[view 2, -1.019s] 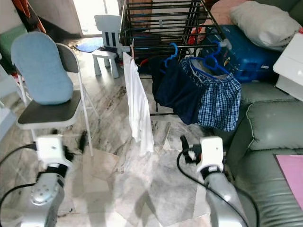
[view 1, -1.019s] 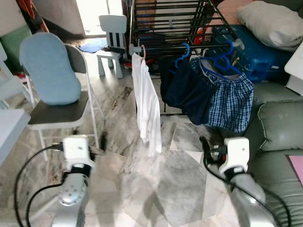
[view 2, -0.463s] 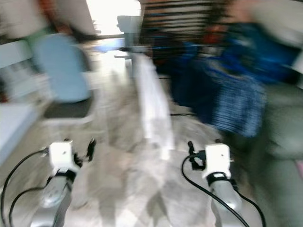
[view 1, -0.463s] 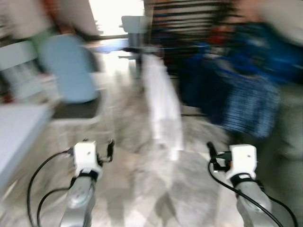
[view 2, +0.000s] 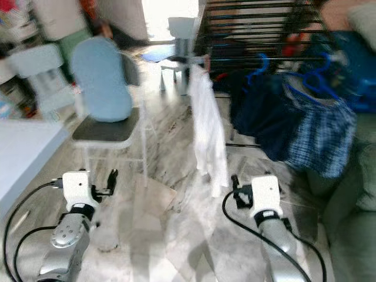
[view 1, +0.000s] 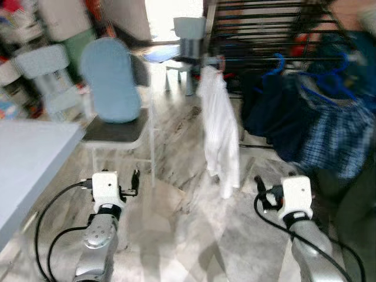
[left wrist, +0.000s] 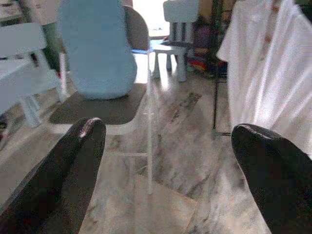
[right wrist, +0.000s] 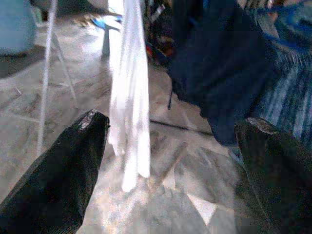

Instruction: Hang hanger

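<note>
A white shirt (view 1: 221,132) hangs on a pinkish hanger (view 1: 220,60) at the left end of a black drying rack (view 1: 264,23). To its right a dark garment (view 1: 270,117) and a plaid garment (view 1: 332,138) hang on blue hangers (view 1: 276,61). Both arms are held low in front of me, over the marble floor and short of the rack. My left gripper (left wrist: 168,131) is open, with nothing between its fingers (left wrist: 80,151), and faces the chair and the shirt. My right gripper (right wrist: 173,122) is open too, empty, and faces the shirt's lower hem.
A folding chair with a blue cushion (view 1: 111,82) stands ahead on the left. A white table (view 1: 29,158) juts in at the near left. A small white chair (view 1: 188,29) stands far back, a grey chair (view 1: 44,76) further left. A green sofa (view 1: 358,205) borders the right.
The whole view has swung left, so the rack and clothes sit further right and the white table takes up more of the left side. Both arms keep the same low pose.
</note>
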`<state>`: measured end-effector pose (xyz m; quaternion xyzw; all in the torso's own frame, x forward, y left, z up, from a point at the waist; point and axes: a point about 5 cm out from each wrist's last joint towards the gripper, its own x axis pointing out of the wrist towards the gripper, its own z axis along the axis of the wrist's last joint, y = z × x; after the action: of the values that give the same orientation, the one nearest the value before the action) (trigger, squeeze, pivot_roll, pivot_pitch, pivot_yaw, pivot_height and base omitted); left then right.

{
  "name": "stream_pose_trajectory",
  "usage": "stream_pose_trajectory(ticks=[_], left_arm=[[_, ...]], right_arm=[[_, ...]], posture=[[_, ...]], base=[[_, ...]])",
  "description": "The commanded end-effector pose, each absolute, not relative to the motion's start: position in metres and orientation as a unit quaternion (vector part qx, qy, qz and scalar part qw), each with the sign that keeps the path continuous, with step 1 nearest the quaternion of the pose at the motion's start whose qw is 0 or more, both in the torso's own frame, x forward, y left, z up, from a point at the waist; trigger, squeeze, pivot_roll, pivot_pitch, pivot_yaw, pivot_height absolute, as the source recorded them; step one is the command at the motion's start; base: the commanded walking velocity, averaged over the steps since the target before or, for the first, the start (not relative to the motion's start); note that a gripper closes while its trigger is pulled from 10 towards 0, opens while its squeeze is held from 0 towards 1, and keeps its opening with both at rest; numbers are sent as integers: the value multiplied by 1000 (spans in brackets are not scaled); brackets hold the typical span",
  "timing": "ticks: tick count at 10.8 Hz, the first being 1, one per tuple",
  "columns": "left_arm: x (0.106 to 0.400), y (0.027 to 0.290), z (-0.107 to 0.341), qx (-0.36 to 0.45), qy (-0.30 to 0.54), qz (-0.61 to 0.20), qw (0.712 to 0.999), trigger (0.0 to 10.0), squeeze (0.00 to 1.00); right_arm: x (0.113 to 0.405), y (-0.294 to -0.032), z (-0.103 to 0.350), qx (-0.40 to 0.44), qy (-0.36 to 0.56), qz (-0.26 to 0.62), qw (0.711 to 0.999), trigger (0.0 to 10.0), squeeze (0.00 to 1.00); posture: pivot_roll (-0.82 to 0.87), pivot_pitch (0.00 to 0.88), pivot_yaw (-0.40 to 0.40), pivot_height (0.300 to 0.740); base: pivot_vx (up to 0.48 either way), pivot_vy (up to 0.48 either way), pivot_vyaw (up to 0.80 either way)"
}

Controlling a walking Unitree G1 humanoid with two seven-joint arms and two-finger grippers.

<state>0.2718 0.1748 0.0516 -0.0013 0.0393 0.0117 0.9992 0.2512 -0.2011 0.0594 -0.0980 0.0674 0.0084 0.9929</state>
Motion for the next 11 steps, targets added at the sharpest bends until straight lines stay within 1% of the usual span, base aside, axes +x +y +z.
stream_pose_trajectory(ticks=[1, 2, 3, 6, 11], left_arm=[[273, 179, 52, 1, 36, 20, 999, 10000, 0], [279, 178, 54, -21, 33, 30, 999, 10000, 0], [281, 175, 54, -26, 31, 27, 999, 10000, 0], [275, 167, 46, -26, 44, 0, 999, 10000, 0], [275, 169, 45, -17, 49, -12, 999, 10000, 0]], right_arm=[[252, -197, 58, -99, 67, 13, 993, 10000, 0], [250, -190, 53, -103, 73, 15, 992, 10000, 0], [248, -187, 53, -110, 71, 21, 991, 10000, 0], [241, -198, 54, -114, 74, 3, 991, 10000, 0], [243, -190, 53, -118, 72, 5, 990, 10000, 0]], posture=[[-216, 0, 90, 740], [-222, 0, 90, 740], [-237, 0, 94, 740], [-248, 0, 105, 740], [-229, 0, 130, 740]], base=[[0, 0, 0], [281, 0, 0], [296, 0, 0], [330, 0, 0], [352, 0, 0]])
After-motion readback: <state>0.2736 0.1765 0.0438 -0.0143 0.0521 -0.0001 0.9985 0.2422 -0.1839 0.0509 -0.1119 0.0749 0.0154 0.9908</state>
